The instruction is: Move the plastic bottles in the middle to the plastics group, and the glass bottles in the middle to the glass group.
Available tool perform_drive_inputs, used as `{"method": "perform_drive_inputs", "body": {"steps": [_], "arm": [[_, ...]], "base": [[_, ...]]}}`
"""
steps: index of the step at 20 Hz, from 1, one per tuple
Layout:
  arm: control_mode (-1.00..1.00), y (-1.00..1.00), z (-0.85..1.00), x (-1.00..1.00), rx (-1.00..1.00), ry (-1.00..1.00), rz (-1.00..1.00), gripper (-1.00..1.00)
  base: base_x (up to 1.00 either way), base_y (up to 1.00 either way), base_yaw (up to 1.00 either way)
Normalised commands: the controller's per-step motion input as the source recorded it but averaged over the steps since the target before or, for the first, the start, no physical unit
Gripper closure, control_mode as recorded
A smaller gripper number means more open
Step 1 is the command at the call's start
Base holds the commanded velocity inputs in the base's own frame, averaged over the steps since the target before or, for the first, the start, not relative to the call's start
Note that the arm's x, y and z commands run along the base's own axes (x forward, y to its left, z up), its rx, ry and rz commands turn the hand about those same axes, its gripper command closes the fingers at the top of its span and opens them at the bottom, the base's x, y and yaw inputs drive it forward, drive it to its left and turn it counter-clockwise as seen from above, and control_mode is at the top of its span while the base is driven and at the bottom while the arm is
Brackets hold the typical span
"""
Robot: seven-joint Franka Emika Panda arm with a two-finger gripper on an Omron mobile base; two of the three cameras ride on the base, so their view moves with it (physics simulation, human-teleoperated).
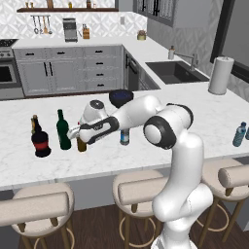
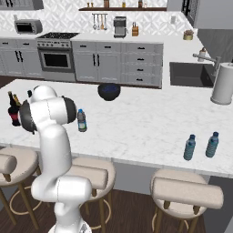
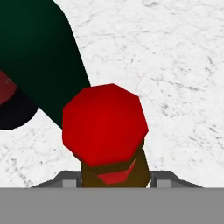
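amber bottle (image 3: 114, 168) red-topped, dark green bottle (image 1: 63, 131)

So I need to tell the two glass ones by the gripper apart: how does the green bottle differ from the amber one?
The green bottle is taller and dark green all over; the amber bottle is shorter, brown, with a red top. The green bottle stands free, upright on the counter, while the amber bottle sits between the fingers of the gripper, which is shut on it. Both stand next to each other near the black red-labelled bottle.

Four glass bottles (image 1: 63, 130), three plastic (image 2: 189, 147).
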Motion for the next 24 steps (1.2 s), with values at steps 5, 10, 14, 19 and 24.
{"method": "perform_drive_inputs", "body": {"steps": [5, 10, 14, 19, 24], "arm": [[-1.0, 0.16, -0.22, 0.02, 0.0, 0.0, 0.0, 1.0], [-1.0, 0.02, -0.05, 0.0, 0.0, 0.0, 0.0, 1.0], [-1.0, 0.0, 0.0, 0.0, 0.0, 0.0, 0.0, -1.0], [-1.0, 0.0, 0.0, 0.0, 0.0, 0.0, 0.0, -1.0], [-1.0, 0.0, 0.0, 0.0, 0.0, 0.0, 0.0, -1.0]], "base": [[0.0, 0.0, 0.0], [0.0, 0.0, 0.0], [0.0, 0.0, 0.0], [0.0, 0.0, 0.0], [0.0, 0.0, 0.0]]}}
